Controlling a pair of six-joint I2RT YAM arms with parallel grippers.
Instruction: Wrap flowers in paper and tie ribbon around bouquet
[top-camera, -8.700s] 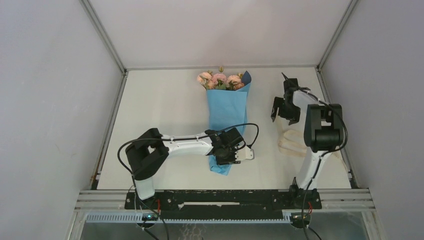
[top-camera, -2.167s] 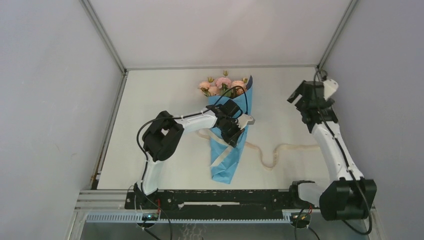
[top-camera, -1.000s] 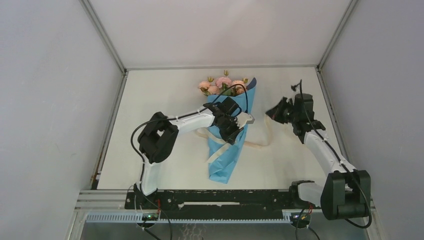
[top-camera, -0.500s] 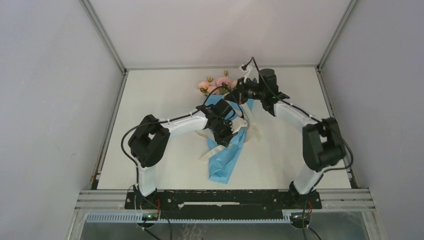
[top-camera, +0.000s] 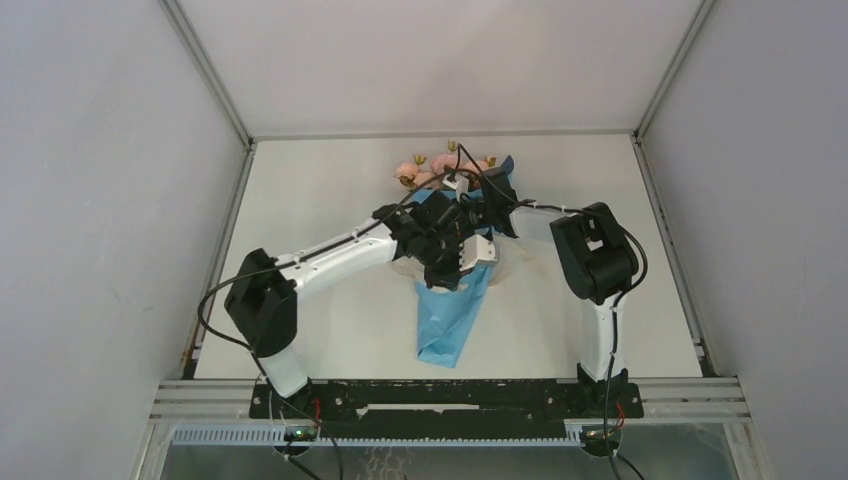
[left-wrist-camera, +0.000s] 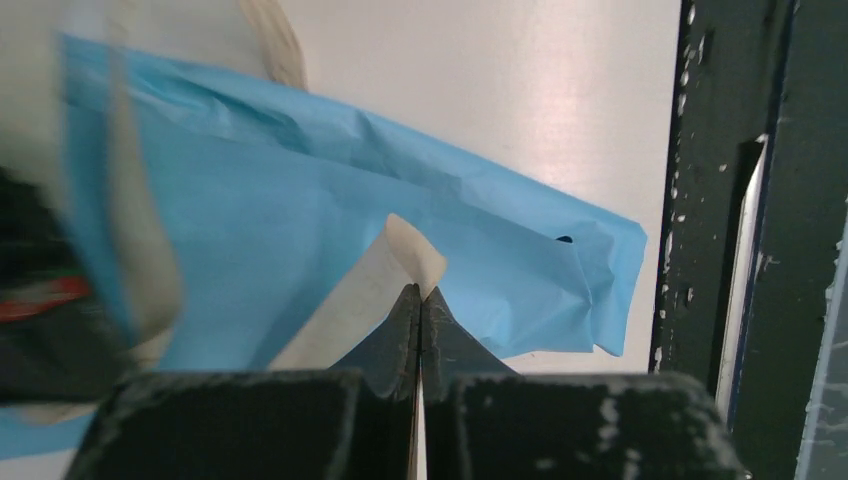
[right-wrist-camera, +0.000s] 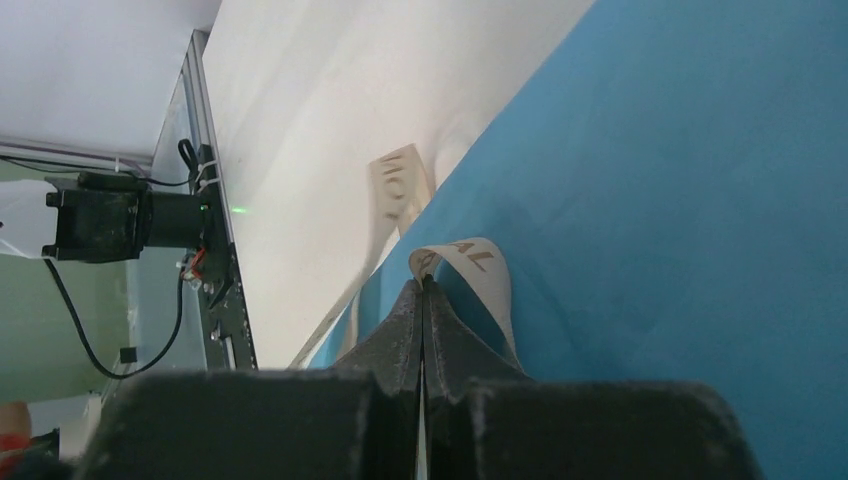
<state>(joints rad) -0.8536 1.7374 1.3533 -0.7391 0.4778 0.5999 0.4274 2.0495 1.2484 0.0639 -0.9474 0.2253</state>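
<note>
1. The bouquet (top-camera: 448, 315) lies along the middle of the worktop (top-camera: 320, 200). Its narrow tip points toward the arm bases and its wide end toward the far wall.
2. The flowers (top-camera: 440, 165), pink and cream with bits of green, stick out of the far end. A dark navy flap of the paper (top-camera: 505, 165) stands just beside them on the right.
3. Both arms reach in over the upper half of the light blue cone and meet there, with the wrists close together.
4. The left jaws are pressed together, pinching a folded bit of the cream ribbon (left-wrist-camera: 370, 290) just above the blue paper (left-wrist-camera: 300, 200).
5. The right jaws are likewise closed tight on a curl of ribbon (right-wrist-camera: 470, 255) that carries printed lettering, held against the blue wrap.
6. Another stretch of ribbon (right-wrist-camera: 400, 185) runs beside the paper's edge over the pale worktop.
7. From above, slack ribbon (top-camera: 508, 263) shows on either side of the cone, beneath the wrists.
</note>
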